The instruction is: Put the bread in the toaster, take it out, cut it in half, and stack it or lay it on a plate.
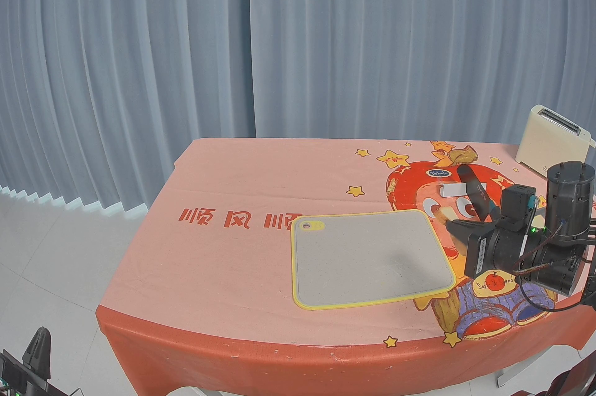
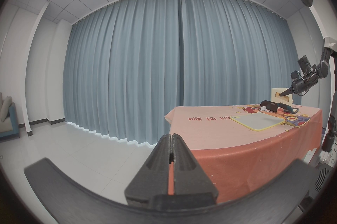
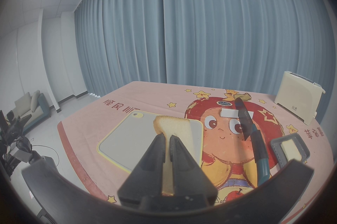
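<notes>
The bread slice (image 3: 173, 126) stands on edge, pinched by its near side in the right gripper (image 3: 167, 138), jaws closed on it. It's held above the table, over the right-hand end of the yellow-rimmed cutting board (image 1: 372, 257). Can't tell from here if it's toasted; looks pale. Just past it the knife (image 1: 475, 192) lies on the printed tablecloth (image 1: 236, 285), black blade pointing away from the robot, teal handle nearer. A small grey-rimmed tray (image 3: 275, 149) sits by the handle w/ sth pale inside. The toaster (image 1: 551, 141) is well apart, at the far right corner, slot up. The left gripper (image 2: 171, 161) is held level beside the table, off the left end, jaws shut on nothing. Risks, imo: the grip is narrow, so the slice could pivot, bend or tear on a quick swing. The knife lies btw gripper and toaster, so a low pass might knock it. The slot's narrow, and a tilted slice would catch the rim.
</notes>
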